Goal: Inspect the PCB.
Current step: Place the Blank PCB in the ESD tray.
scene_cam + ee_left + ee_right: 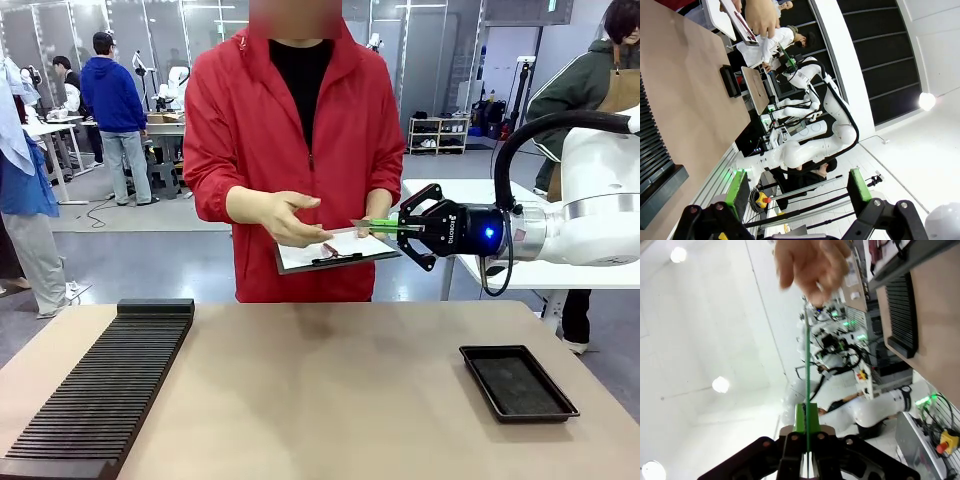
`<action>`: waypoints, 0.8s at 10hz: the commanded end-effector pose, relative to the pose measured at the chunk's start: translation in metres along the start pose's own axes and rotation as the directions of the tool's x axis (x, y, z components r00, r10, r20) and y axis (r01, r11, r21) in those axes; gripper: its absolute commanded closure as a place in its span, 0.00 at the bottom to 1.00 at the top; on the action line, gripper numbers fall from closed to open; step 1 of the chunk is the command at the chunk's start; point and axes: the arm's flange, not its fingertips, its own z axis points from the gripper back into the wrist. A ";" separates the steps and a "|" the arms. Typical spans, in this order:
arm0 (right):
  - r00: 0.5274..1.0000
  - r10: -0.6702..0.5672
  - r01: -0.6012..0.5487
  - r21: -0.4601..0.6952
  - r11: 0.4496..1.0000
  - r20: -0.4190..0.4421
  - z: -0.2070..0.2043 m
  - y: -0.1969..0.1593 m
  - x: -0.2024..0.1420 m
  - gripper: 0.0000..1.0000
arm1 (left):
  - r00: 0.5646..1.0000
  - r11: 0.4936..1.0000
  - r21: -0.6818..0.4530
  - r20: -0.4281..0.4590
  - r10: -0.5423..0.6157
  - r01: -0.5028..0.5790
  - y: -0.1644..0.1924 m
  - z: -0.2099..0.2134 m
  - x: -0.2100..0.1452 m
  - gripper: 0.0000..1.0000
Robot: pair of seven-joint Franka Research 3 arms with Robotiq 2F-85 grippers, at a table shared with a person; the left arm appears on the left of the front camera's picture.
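Presenting the PCB to the person, right gripper grasping it, left gripper released; inspection seems underway.

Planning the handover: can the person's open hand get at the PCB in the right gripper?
Probably yes: the open hand is right beside the PCB, whose far end sticks out clear of the right gripper.

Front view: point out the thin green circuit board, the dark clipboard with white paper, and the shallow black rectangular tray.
Thin green circuit board [366, 225], front view, its edge-on far end.
Dark clipboard with white paper [352, 243], front view, on the paper.
Shallow black rectangular tray [516, 385], front view, its bare floor.
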 end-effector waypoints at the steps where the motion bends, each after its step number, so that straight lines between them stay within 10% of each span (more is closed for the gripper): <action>1: 0.991 0.113 -0.120 -0.093 0.988 -0.075 0.018 0.002 -0.019 0.97 | 1.000 1.000 0.004 -0.002 0.000 0.000 -0.001 0.001 -0.001 0.00; 8: 0.958 0.283 -0.284 -0.298 0.912 -0.048 0.174 -0.077 -0.032 0.97 | 1.000 1.000 0.004 -0.002 0.000 0.000 -0.001 0.001 -0.001 0.00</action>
